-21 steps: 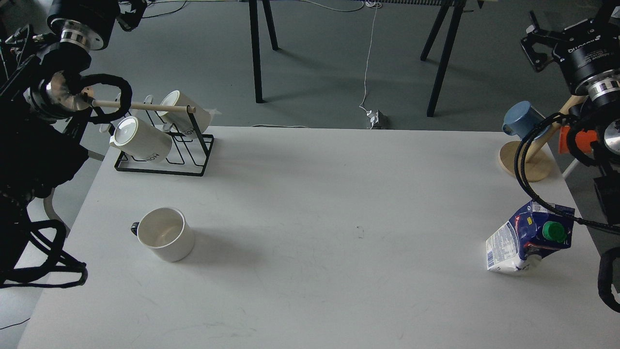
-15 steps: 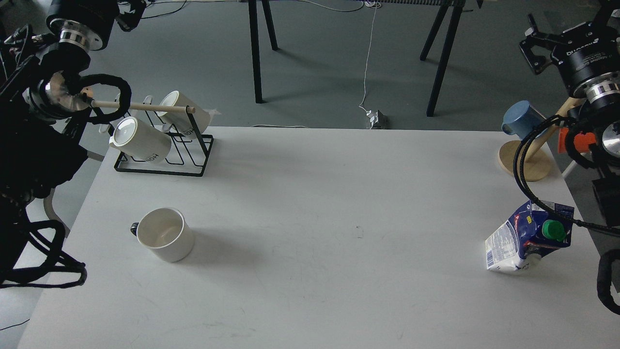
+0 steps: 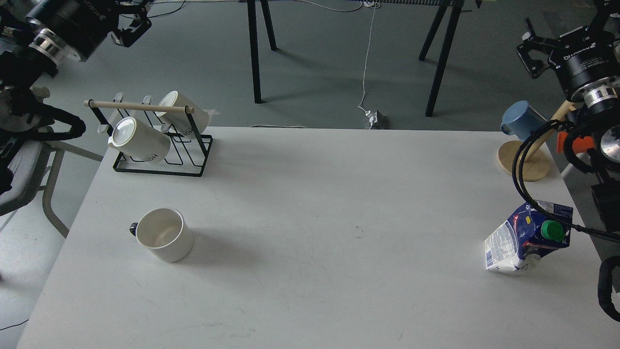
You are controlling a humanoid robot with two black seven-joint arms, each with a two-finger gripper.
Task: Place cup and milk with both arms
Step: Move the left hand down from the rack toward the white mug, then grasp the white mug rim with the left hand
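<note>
My left arm has swung up and out toward the top-left corner since the earlier frames, so the mug rack (image 3: 155, 140) and its dowel are now fully uncovered; the right arm has barely moved, just drifting slightly down. For the task that reads as both arms still staging, nothing grasped yet. The cup (image 3: 163, 234) sits upright on the worktop (image 3: 310, 203) at front left, black handle pointing left, well apart from the left claw (image 3: 130, 25). The milk (image 3: 528, 237) stands near the right edge, dented and leaning, green cap facing me, unmoved. The left claw is high over the floor beyond the worktop, fingers pointing right; they look wide open and hold nothing (dark, so not fully sure). The right claw (image 3: 528, 53) is high at the far right, above the blue mug (image 3: 520, 118) on its wooden stand, fingers pointing left; I cannot tell whether it is open or closed. My guess: each arm must descend onto its own object next, left to cup, right to milk.
</note>
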